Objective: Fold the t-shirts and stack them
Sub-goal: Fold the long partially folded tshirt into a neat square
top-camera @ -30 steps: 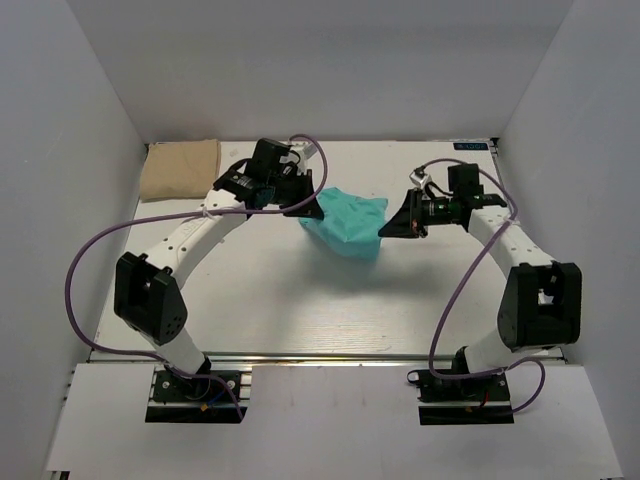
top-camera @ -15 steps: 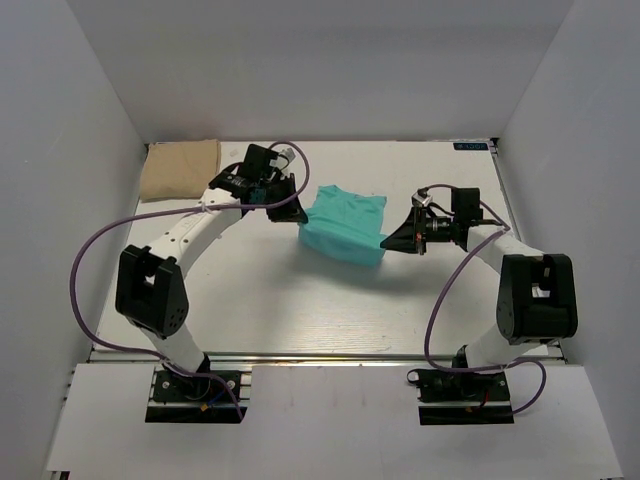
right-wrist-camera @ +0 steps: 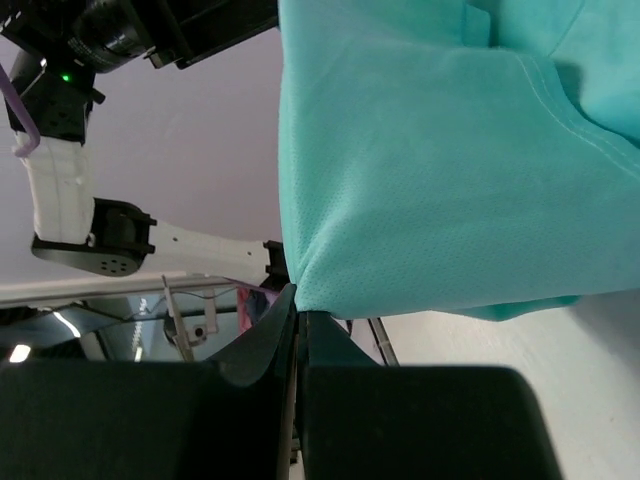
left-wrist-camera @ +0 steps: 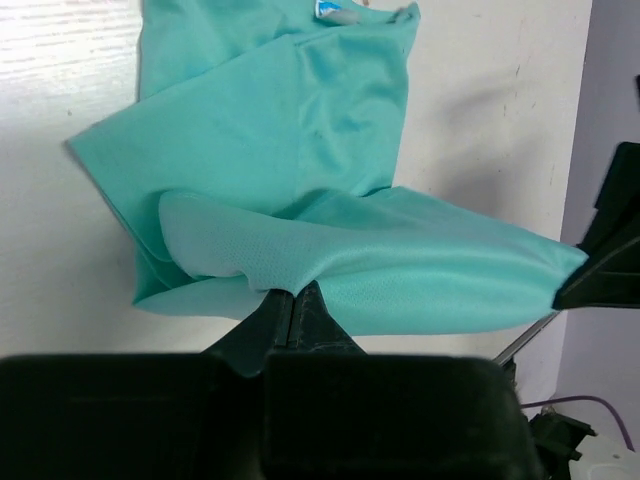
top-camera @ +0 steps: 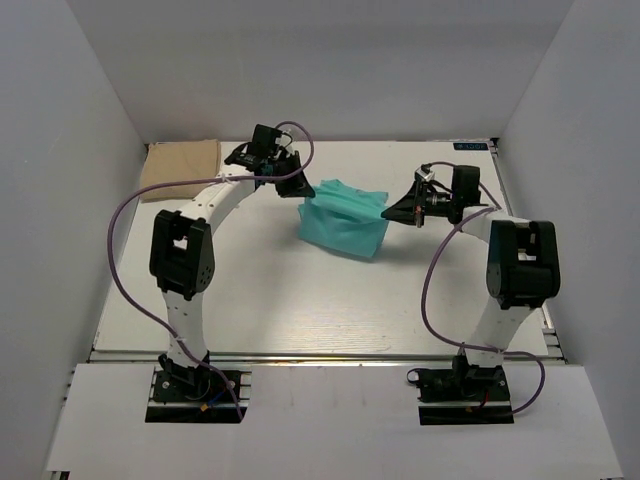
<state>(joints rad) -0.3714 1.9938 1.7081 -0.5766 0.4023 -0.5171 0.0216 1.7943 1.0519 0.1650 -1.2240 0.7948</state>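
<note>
Left arm: rises from the near-left base, bends at the elbow, reaches far and right across the table (top-camera: 300, 300). Ends in the left gripper (top-camera: 297, 187), pointing right, fingertips pinched together on the left corner of the teal t-shirt (top-camera: 342, 222).

Right arm: rises from the near-right base, bends at the elbow, reaches far and left. Ends in the right gripper (top-camera: 388, 214), pointing left, fingertips clenched on the right corner of the same shirt.

Teal t-shirt:
- Location: centre of the table, toward the far side, between the two grippers.
- Upper edge drawn out between the two pinched corners and raised off the surface.
- Lower part draped down and resting on the white tabletop, doubled over in loose layers.
- Fine mesh weave and a stitched hem visible in the right wrist view.
- Small blue neck label (left-wrist-camera: 335, 12) visible in the left wrist view.

Tan t-shirt (top-camera: 180, 165):
- Location: far-left corner of the table, well apart from the teal one.
- Lying flat as a folded rectangle, touched by neither gripper.

Count: two arms, two grippers, two t-shirts (one teal, one tan), one table.
</note>
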